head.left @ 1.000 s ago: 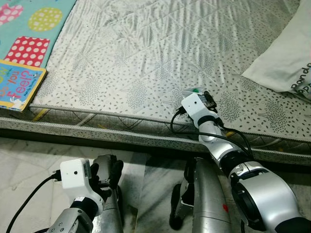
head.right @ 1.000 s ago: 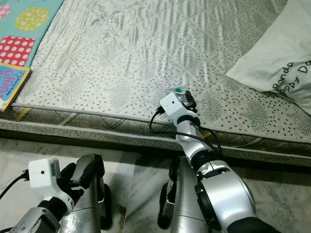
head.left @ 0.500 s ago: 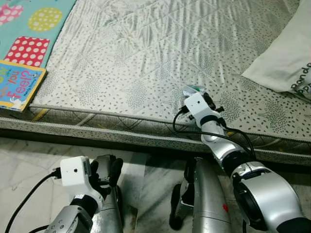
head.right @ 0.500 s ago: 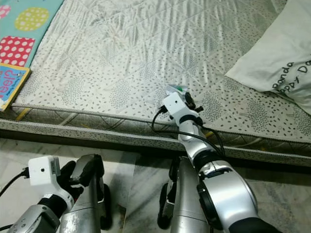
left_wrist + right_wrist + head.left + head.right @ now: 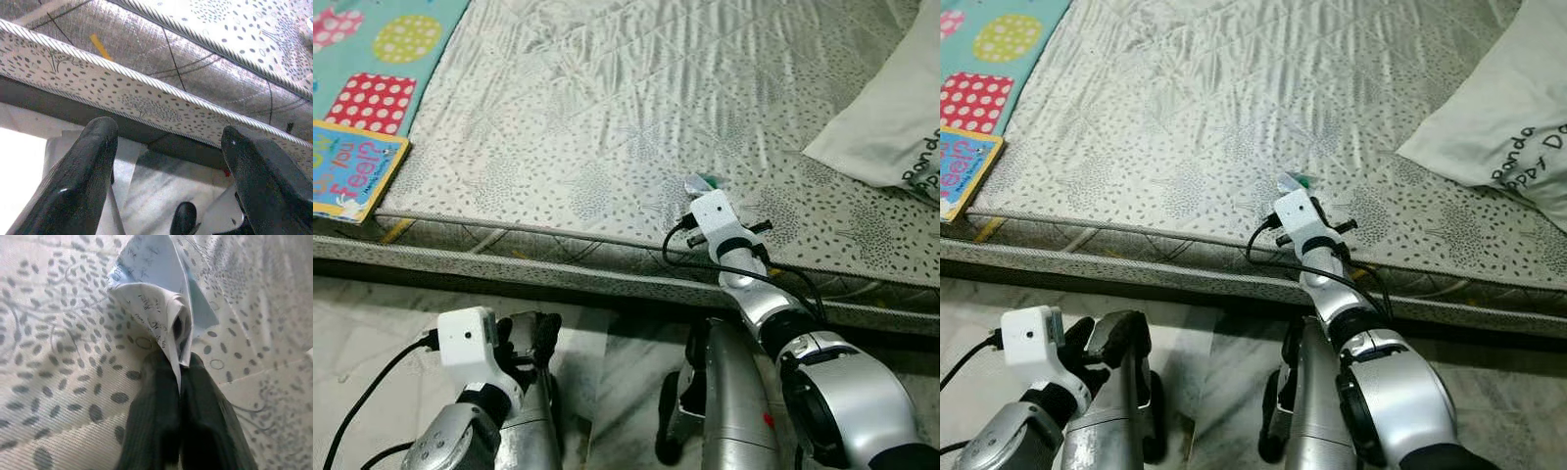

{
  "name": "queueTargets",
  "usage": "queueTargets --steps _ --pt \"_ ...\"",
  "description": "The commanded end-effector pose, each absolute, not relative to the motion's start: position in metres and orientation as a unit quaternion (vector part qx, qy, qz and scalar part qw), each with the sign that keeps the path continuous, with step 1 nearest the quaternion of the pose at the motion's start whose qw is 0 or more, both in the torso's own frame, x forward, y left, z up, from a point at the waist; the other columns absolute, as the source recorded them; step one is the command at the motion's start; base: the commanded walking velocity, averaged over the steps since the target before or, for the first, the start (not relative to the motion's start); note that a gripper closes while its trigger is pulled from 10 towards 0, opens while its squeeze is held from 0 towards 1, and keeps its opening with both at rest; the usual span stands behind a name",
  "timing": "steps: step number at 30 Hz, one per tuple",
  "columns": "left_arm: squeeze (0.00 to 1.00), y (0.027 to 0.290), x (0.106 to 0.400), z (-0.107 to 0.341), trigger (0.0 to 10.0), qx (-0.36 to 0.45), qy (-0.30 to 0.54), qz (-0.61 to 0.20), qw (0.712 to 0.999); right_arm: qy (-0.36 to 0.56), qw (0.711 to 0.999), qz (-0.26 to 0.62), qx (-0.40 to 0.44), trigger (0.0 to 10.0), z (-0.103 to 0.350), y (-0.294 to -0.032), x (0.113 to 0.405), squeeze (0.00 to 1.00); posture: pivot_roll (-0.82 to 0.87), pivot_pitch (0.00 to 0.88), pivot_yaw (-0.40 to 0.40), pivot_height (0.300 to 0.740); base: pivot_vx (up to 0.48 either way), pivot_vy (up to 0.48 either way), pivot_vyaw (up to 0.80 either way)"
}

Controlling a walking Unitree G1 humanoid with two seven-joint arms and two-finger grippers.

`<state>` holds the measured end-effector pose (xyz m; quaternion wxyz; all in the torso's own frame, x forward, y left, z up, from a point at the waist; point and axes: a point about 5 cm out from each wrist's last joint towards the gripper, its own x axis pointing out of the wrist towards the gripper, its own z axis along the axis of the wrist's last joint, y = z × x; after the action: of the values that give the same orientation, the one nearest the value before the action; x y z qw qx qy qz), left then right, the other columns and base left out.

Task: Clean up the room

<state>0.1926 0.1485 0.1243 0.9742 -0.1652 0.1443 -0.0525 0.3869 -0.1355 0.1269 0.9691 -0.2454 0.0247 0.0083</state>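
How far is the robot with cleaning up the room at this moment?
Done: nothing visibly put away yet. In hand: the right gripper is shut on a folded paper scrap at the mattress edge. Left: carry the scrap off; a children's book lies on the bed corner. The left gripper hangs open near the floor.

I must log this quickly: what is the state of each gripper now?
Left gripper: open, holding nothing.
Right gripper: closed on a folded paper.

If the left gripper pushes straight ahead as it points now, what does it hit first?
Probably the patterned side of the grey speckled mattress; the open left gripper faces its edge from the floor side, though depth is unclear.
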Motion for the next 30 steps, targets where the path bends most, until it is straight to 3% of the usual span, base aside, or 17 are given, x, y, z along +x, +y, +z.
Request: queueTargets --steps 1,16,18,20,30 --pt "0.0 0.151 0.191 0.118 10.0 -0.16 0.155 -0.046 0.974 0.051 0.974 0.013 -0.219 0.0 0.114 -0.139 0.381 0.0 0.25 0.259 -0.025 0.543 0.0 0.0 0.0" --pt "0.0 0.148 0.233 0.112 10.0 -0.159 0.109 -0.057 0.98 0.018 0.997 0.053 -0.058 0.0 0.108 -0.163 0.367 0.0 0.09 0.107 0.018 0.543 0.0 0.0 0.0" --pt "0.0 0.15 0.237 0.112 10.0 -0.158 0.093 -0.048 0.982 -0.016 0.998 0.059 -0.017 9.5 0.118 -0.163 0.361 0.0 0.05 0.074 0.031 0.543 0.0 0.0 0.0" --pt "0.0 0.153 0.239 0.11 10.0 -0.154 0.085 -0.042 0.984 -0.027 0.998 0.057 0.01 10.0 0.122 -0.163 0.357 0.0 0.03 0.056 0.036 0.543 0.0 0.0 0.0" --pt "0.0 0.164 0.247 0.105 10.0 -0.144 0.058 -0.02 0.988 -0.065 0.991 0.058 0.099 10.0 0.139 -0.155 0.32 0.0 -0.02 0.0 0.054 0.543 0.0 0.0 0.0"
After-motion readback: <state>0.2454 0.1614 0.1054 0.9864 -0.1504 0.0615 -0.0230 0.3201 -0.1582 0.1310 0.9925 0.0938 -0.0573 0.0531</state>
